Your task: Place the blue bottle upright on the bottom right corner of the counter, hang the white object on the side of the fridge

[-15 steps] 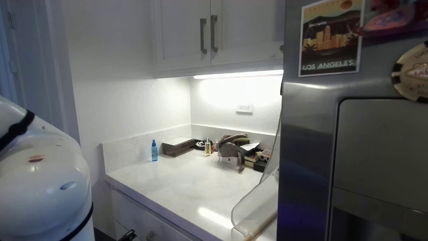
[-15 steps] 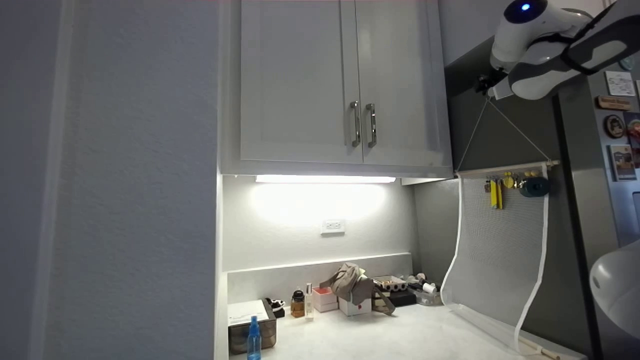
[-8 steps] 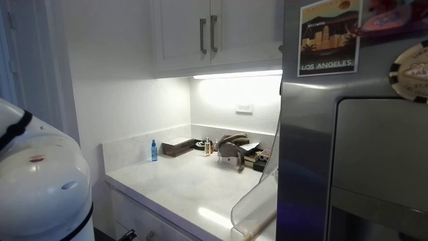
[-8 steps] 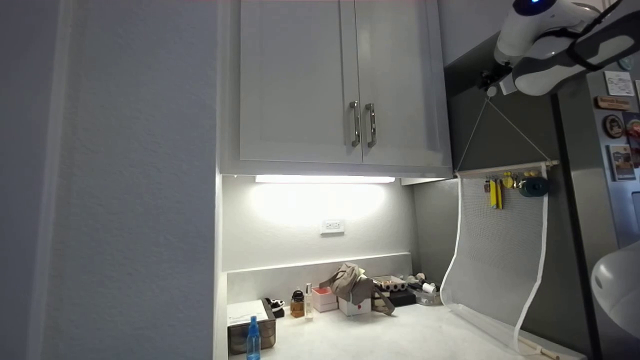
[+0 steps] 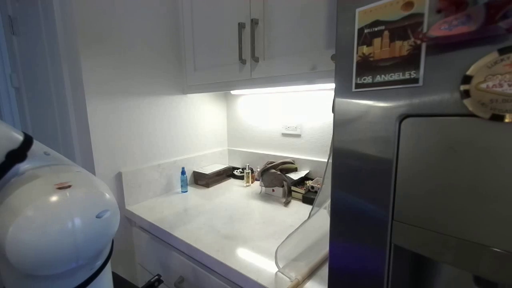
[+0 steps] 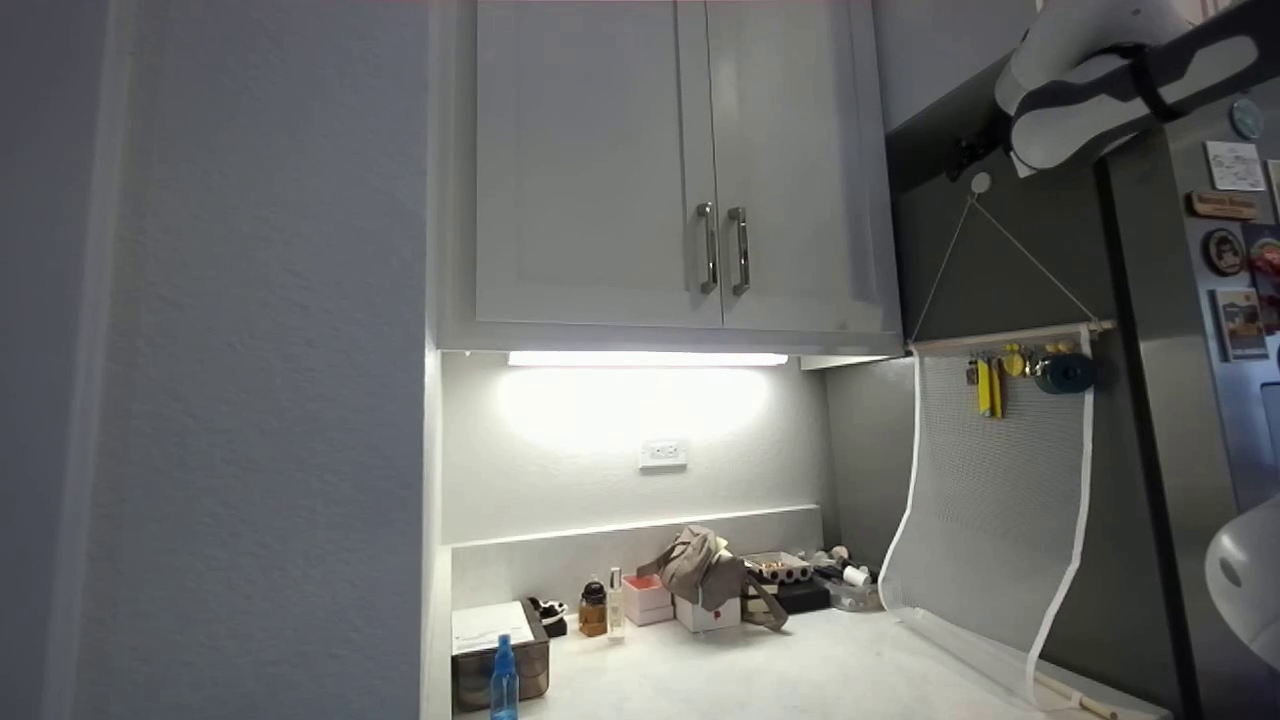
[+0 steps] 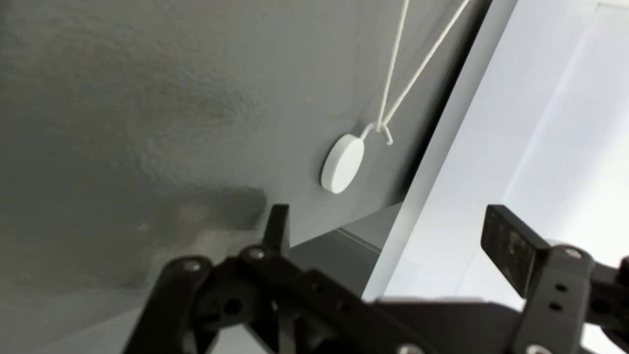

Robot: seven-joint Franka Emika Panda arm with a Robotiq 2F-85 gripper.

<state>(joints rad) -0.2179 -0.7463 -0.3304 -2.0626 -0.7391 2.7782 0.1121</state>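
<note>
The white object, a mesh sheet with a wooden rod along its top, hangs beside the fridge. Its cord loops over the hook of a white round mount on the fridge side. The sheet's lower end curves onto the counter. Upright near the left backsplash stands the blue bottle, also visible as a blue bottle in an exterior view. My gripper is open and empty, with the mount beyond its fingers; in an exterior view the gripper sits just above it.
Upper cabinets border the fridge side closely. A brown box, a glass perfume bottle and a grey-brown cloth item line the back of the counter. Yellow items and a dark roll hang on the sheet.
My gripper has moved up and off the round mount, which now shows fully. The arm's upper part has risen and its near joint shifted right. Sheet and bottle stay put.
</note>
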